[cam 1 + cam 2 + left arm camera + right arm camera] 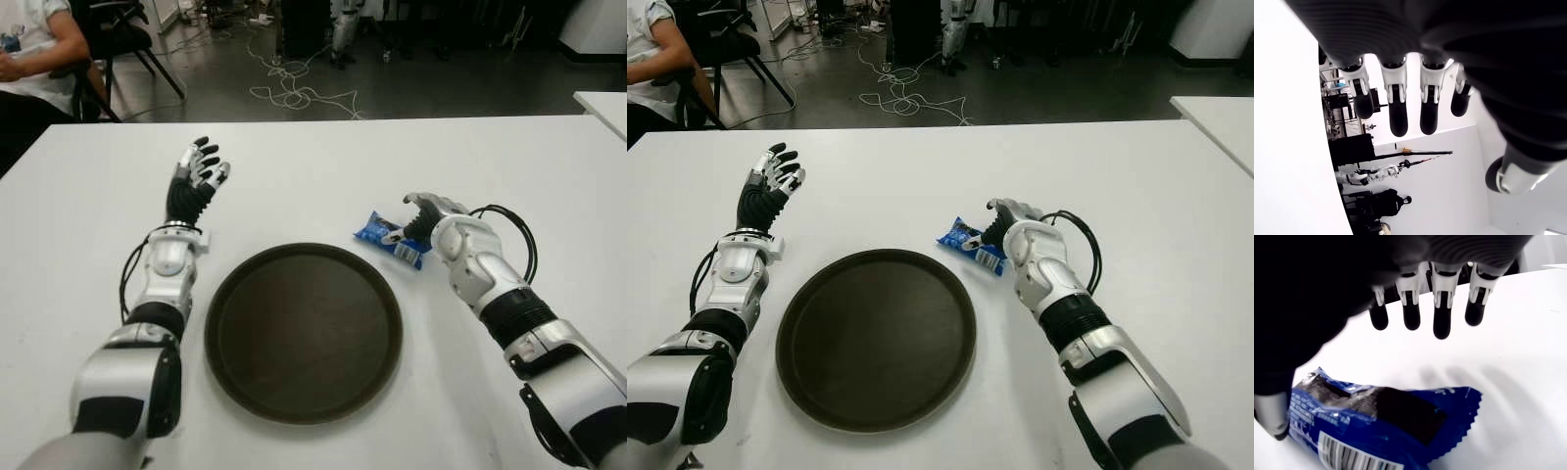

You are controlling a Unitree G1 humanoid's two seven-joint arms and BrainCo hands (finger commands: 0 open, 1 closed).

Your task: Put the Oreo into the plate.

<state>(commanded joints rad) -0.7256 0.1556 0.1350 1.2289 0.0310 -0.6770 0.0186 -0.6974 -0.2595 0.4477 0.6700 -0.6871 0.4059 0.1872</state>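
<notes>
A blue Oreo packet [390, 237] lies flat on the white table [323, 166], just beyond the right rim of a round dark brown plate [304, 333]. My right hand [419, 215] hovers at the packet's right end. In the right wrist view its fingers [1442, 328] stretch out above the packet [1381, 421] without closing, and the thumb sits beside one end of the wrapper. My left hand [199, 171] is raised left of the plate, fingers relaxed and holding nothing. Nothing lies in the plate.
A seated person [29, 49] and a chair are beyond the table's far left corner. Cables [294, 93] trail over the floor behind the table. Another white table's corner [602, 103] shows at the right.
</notes>
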